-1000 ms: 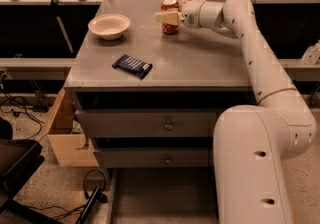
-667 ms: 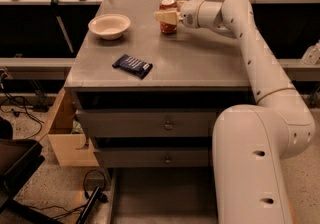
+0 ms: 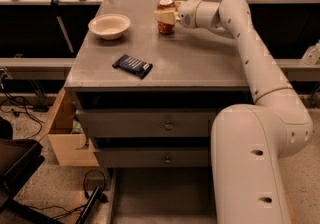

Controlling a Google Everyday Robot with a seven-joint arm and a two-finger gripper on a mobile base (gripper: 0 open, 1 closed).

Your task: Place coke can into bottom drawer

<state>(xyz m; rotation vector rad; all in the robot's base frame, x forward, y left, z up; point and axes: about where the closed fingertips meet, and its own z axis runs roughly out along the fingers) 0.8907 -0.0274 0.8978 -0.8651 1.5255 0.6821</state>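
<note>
The coke can (image 3: 166, 27), red with a silver top, stands upright near the back edge of the grey cabinet top (image 3: 200, 63), right of centre. My gripper (image 3: 165, 16) reaches in from the right at the can's mid height and is shut on it; one cream finger crosses the can's front. The bottom drawer (image 3: 160, 195) is pulled out at the foot of the cabinet, showing a flat grey floor with nothing on the part in view. My arm's white base (image 3: 250, 168) covers the drawer's right side.
A cream bowl (image 3: 109, 25) sits at the back left of the top. A dark blue snack packet (image 3: 132, 65) lies near the front. Two upper drawers with round knobs (image 3: 168, 125) are closed. A wooden box (image 3: 65, 133) stands left of the cabinet.
Gripper and can have shifted very slightly to the left on the cabinet top; nothing else has moved.
</note>
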